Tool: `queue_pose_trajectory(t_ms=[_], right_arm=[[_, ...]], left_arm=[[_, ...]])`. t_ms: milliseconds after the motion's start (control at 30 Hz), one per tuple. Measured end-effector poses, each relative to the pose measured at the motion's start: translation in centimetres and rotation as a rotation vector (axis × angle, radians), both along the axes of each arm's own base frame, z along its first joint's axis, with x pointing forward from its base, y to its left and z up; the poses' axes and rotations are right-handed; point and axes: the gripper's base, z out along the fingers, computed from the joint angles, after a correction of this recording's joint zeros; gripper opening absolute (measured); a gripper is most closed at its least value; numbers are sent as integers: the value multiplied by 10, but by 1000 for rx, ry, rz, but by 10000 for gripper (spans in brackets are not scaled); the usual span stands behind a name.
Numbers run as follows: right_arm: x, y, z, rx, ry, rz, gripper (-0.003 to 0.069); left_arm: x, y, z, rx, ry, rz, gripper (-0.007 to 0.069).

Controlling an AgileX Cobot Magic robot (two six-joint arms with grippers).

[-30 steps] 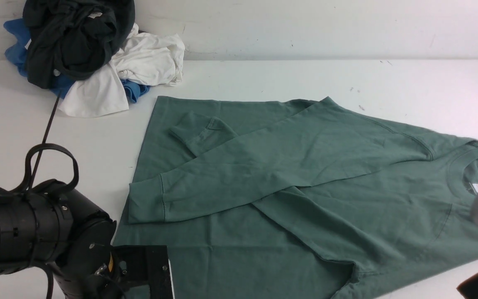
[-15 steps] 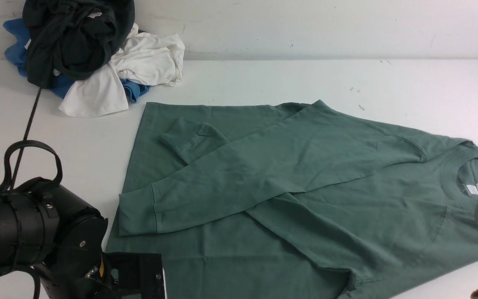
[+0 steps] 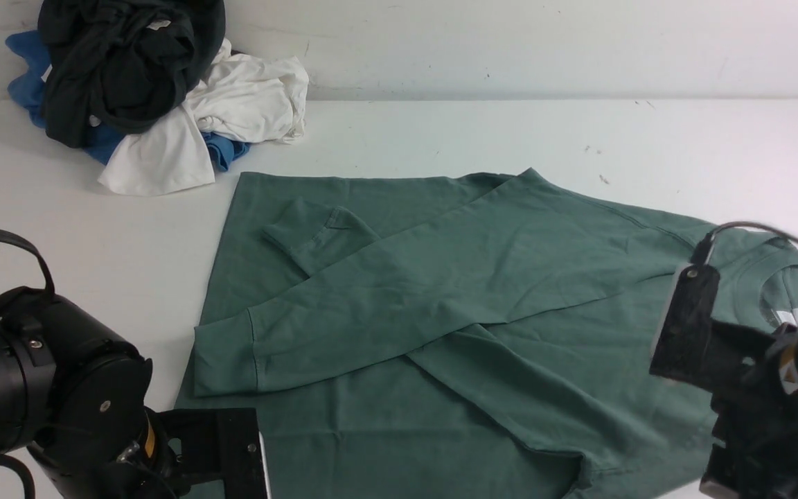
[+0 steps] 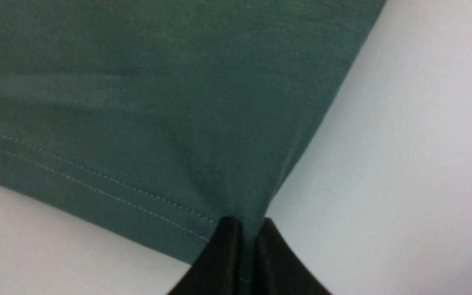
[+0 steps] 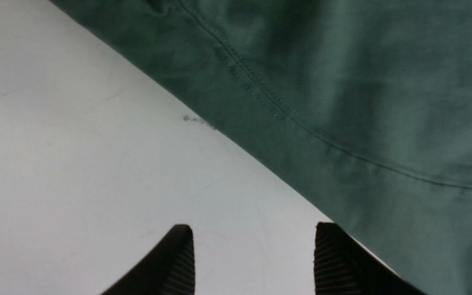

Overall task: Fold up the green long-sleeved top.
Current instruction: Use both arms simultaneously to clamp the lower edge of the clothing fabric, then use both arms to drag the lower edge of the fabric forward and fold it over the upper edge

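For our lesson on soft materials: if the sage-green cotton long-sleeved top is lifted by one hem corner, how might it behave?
The green top should drape limply: it lies flat with soft creases. The crossed sleeves may slide off, since nothing pins them. The left gripper, shut on one corner, likely drags the rest across the white table.

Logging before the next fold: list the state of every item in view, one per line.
green long-sleeved top: flat on the table, sleeves crossed over its body.
left fingers: shut on the top's hem corner.
right fingers: open, empty, by the top's edge.
clothes pile: heaped at the table's far left corner.
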Motion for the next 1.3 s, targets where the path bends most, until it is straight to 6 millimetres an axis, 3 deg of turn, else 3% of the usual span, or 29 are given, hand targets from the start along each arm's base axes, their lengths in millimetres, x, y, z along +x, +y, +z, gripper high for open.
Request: queue_pose_trajectory(t_ms=[167,400,633,833,1000,1167,1267,1300], right_arm=[[12,-8,-33,-15,16,97,375],[31,-18,-62,-65,25,158,363],[38,-18,-66,-88,2,194,293],[39,-18,-66,-87,-15,195,59],[35,-20,-55,-90,-42,198,7],[39,-22,-22,-89,-114,185,7],[56,-23,12,-58,-163,128,7],[57,-24,14,-55,-165,125,7]], left_arm=[[0,0,0,-1,-2,1,3],[0,0,0,0,-3,0,3],[0,0,0,0,-4,-1,3],[1,1,0,8,-12,-10,3],[1,4,6,25,-54,-17,3],[8,7,26,42,-152,-6,6],[20,7,47,78,-223,-16,14],[22,7,50,80,-235,-19,14]])
